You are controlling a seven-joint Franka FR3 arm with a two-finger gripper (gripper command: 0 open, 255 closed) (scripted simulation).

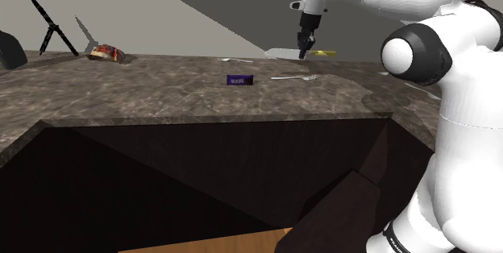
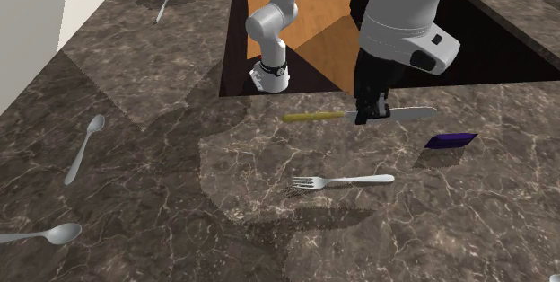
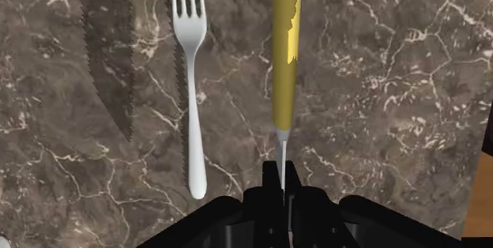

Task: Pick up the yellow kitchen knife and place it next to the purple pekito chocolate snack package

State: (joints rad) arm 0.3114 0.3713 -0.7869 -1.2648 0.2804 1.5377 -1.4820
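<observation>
yellow knife (image 3: 285,49) hangs over the counter (image 2: 135,190), its blade clamped in the gripper (image 3: 282,179); purple package (image 2: 450,141) lies nearby.

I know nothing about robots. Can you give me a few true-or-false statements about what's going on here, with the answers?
1. The claw is shut on the knife, gripping its blade. True.
2. The knife's handle is red. False: it is yellow.
3. A fork lies on the marbled counter. True.
4. The purple package is in the claw. False: it lies on the counter, apart from the claw.
</observation>
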